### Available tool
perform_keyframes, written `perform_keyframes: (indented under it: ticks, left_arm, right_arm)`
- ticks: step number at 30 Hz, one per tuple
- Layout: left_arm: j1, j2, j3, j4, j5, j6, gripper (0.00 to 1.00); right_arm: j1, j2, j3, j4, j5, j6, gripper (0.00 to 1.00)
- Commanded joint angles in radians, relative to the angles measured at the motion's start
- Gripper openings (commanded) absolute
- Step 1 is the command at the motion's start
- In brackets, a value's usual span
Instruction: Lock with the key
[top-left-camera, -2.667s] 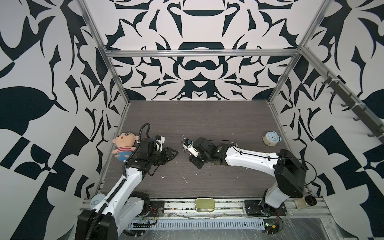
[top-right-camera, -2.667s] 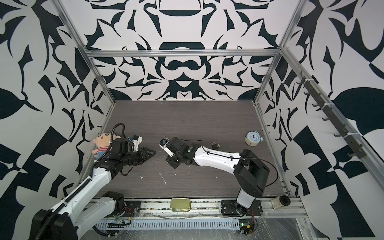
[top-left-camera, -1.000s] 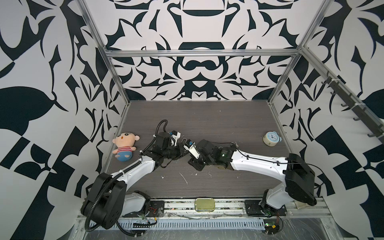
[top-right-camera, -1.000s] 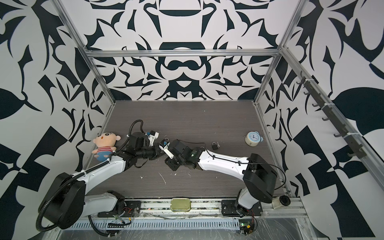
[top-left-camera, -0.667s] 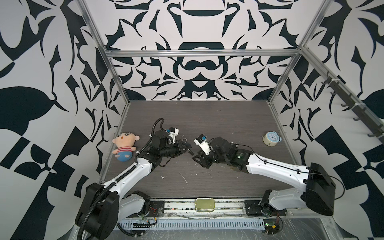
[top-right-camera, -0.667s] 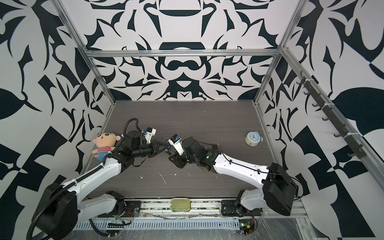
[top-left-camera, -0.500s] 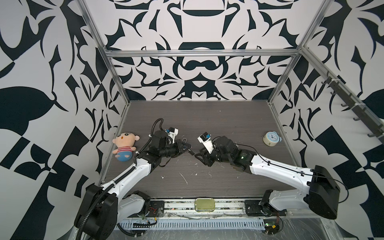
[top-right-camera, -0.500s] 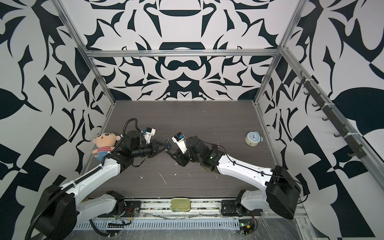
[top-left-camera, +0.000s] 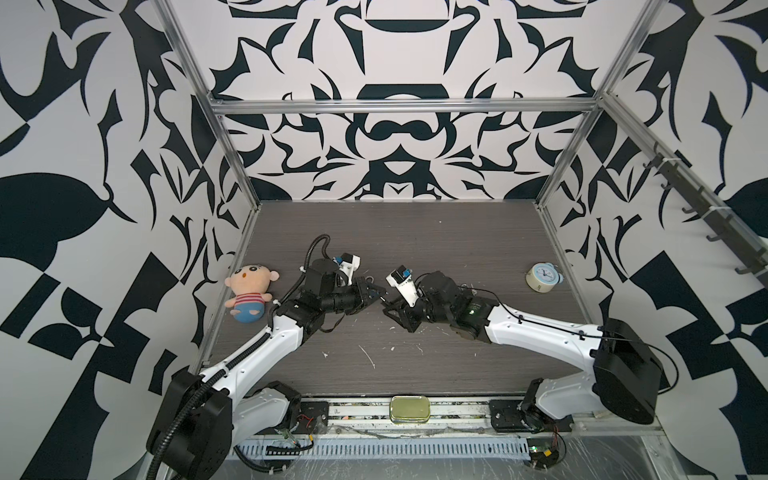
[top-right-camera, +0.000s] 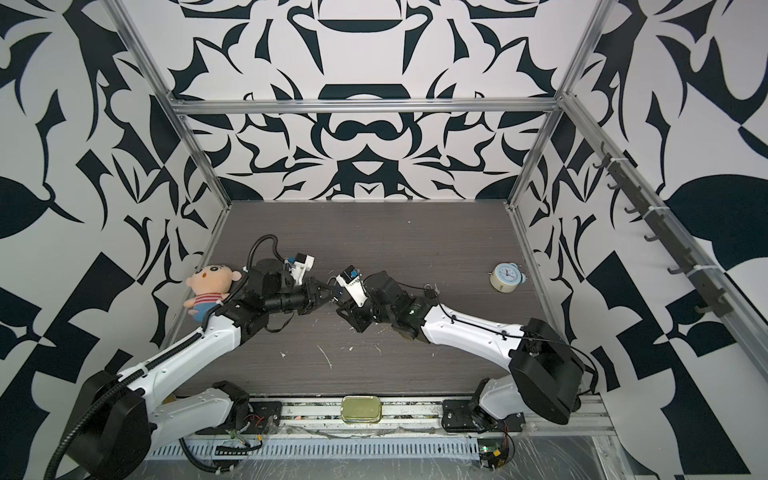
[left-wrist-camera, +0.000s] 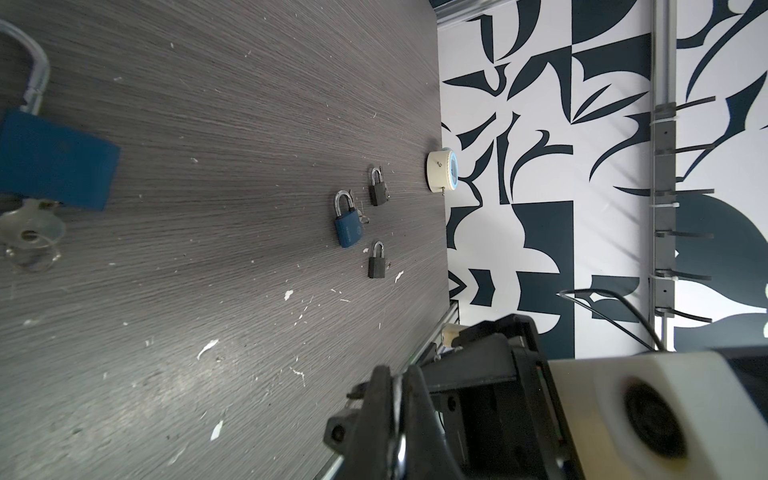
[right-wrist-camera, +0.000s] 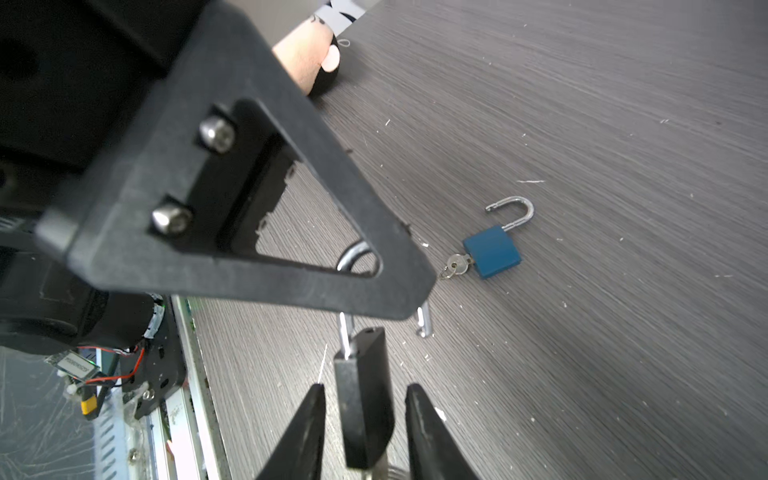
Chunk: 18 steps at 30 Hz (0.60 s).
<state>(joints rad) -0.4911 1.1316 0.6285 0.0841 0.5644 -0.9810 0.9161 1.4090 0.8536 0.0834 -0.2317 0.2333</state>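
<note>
While the left gripper (top-left-camera: 379, 296) pinched the steel shackle (right-wrist-camera: 344, 332), the right gripper (right-wrist-camera: 365, 388), facing it tip to tip, straddled the boxy black padlock (right-wrist-camera: 365, 415) without touching.

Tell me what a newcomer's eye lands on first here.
The loud black-and-white walls around the dark table strike first. At the table's middle the two arms meet tip to tip. The left end effector pinches the shackle of a black padlock, which hangs between the open fingers of the right end effector. Nearby on the table lies a blue padlock, shackle open, with a key in it.
</note>
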Motion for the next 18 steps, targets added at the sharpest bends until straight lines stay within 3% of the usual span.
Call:
perform_keyframes:
  ticks: [1,9,12,15,18]
  left_arm:
    - [-0.004,-0.023,0.032,0.000,0.005,-0.013,0.00]
    - [-0.004,-0.035,0.035,-0.002,0.002,-0.018,0.00]
    - [-0.004,-0.042,0.038,-0.003,-0.001,-0.020,0.00]
    - [-0.004,-0.049,0.037,-0.006,-0.003,-0.020,0.00]
    - [-0.004,-0.056,0.040,-0.010,-0.005,-0.019,0.00]
  right_arm:
    - [0.004,-0.015,0.045,0.059,-0.004,-0.010,0.34]
    - [0.004,0.004,0.058,0.057,-0.005,-0.011,0.28]
    - [0.002,0.007,0.058,0.055,-0.002,-0.011,0.18]
    - [0.000,0.006,0.057,0.046,0.006,-0.011,0.00]
    - [-0.005,0.002,0.058,0.032,0.004,-0.008,0.00]
